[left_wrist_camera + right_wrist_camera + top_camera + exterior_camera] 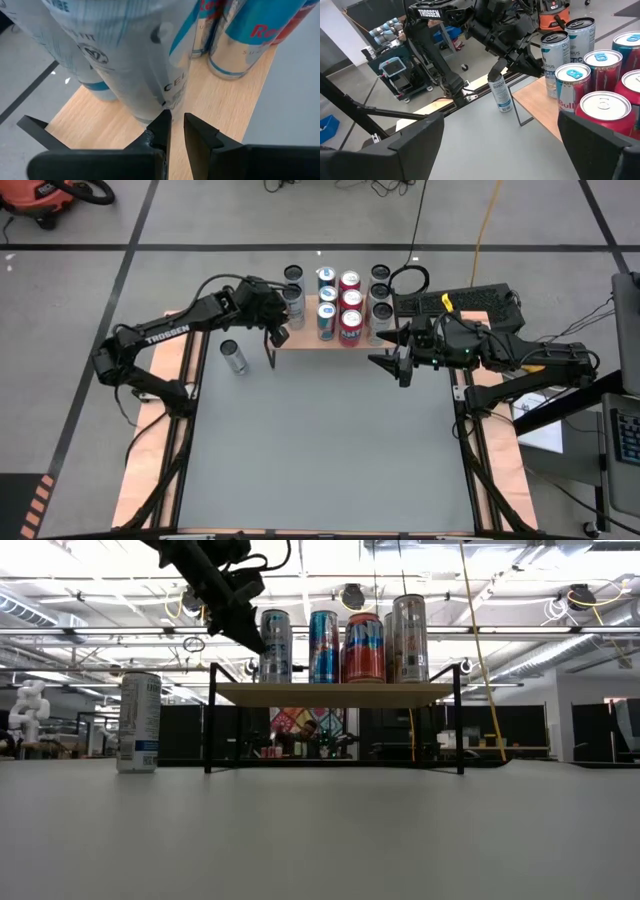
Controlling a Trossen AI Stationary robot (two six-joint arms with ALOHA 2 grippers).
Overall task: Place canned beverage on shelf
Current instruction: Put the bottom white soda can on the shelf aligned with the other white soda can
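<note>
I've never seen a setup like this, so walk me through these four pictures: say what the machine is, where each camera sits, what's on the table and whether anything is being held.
These are two dark robot arms at a grey table. One picture looks straight down from above, one looks level across the tabletop, and two come from cameras on the arms' wrists.

At the table's far edge stands a small wooden shelf on thin black legs, loaded with drink cans. One more silver can stands on the table beside it.

The left gripper is at the shelf's left end, its fingers nearly shut just in front of a pale can, holding nothing. The right gripper waits wide open and empty by the shelf's right end.
</note>
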